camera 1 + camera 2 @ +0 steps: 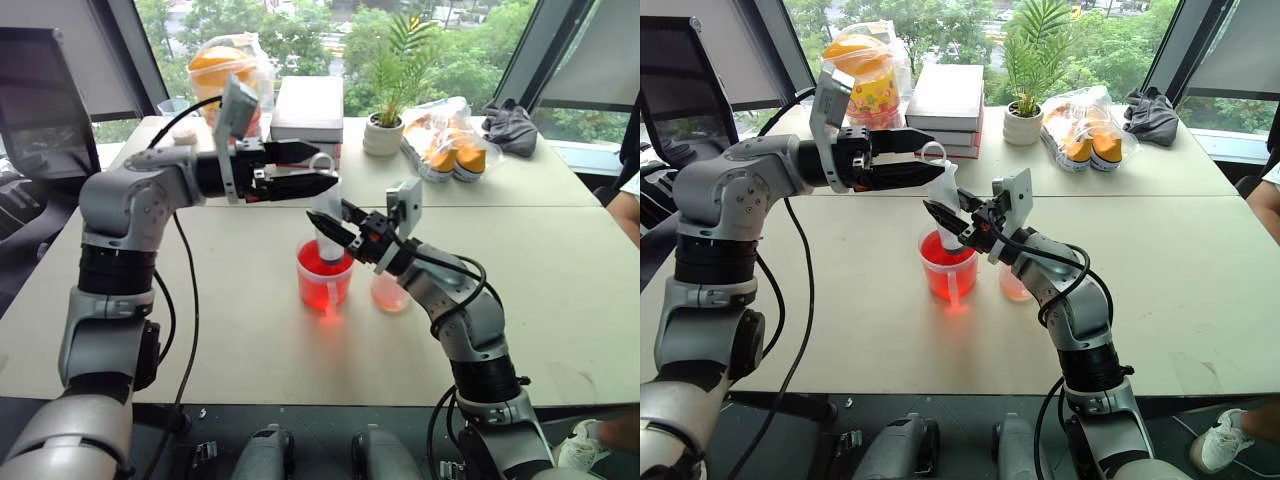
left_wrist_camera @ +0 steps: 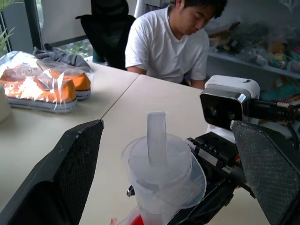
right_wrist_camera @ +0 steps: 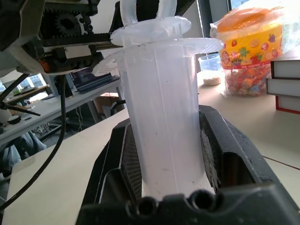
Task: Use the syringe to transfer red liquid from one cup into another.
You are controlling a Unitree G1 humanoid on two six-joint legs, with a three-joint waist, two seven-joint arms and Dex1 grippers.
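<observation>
Left gripper [image 1: 318,168] held wide apart, level with the plunger ring [image 1: 933,152] at the top of the syringe [image 1: 328,222], one finger on each side, nothing gripped yet. Best closed squarely on the plunger, then drawn straight up along the barrel, slowly, to fill without tilting. Syringe upright, tip down in the large red cup [image 1: 324,275] near the middle of the table [image 1: 250,330]. Right gripper [image 1: 347,228] clamped on the barrel; best kept firm and steady so the tip stays under the red liquid [image 1: 950,275]. Small pale cup [image 1: 390,293] just right of the red one, waiting.
</observation>
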